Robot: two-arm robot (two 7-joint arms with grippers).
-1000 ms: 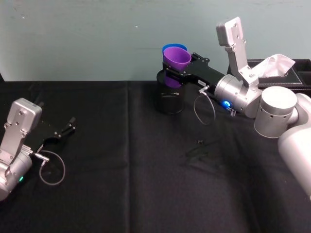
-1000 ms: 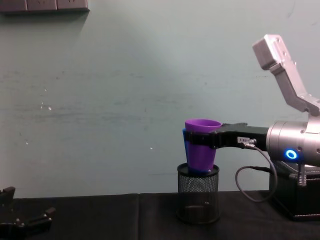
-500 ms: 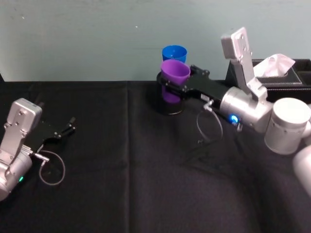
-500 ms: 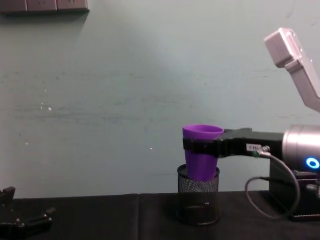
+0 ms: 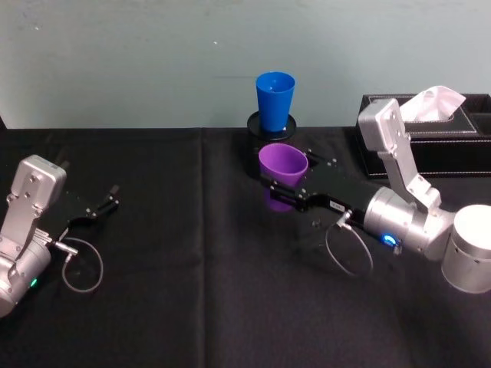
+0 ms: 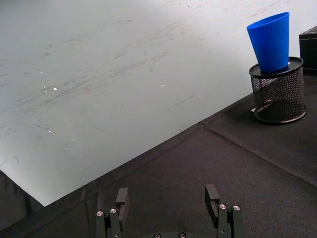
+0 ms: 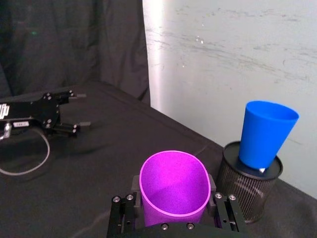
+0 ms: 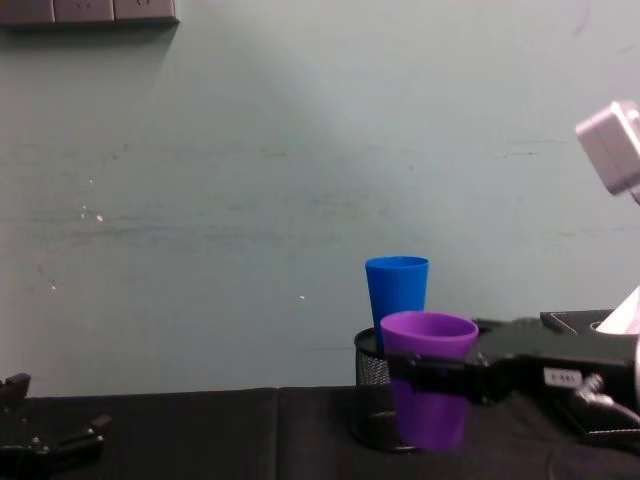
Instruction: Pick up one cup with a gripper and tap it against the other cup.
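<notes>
the right hand (image 5: 285, 186) is clamped around the purple cup (image 5: 282, 172), holding it upright above the black worktop (image 5: 192, 291), near the blue cup (image 5: 275, 101) but not touching it. the blue cup stands upright on an upturned black mesh pen pot (image 6: 277, 95) by the wall. the left hand (image 5: 98, 207) rests far off at the worktop's left side, fingers apart and holding nothing.

Purple cup (image 5: 282, 169) upright, held above table, blue cup (image 5: 275, 101) upright on upturned mesh pot
</notes>
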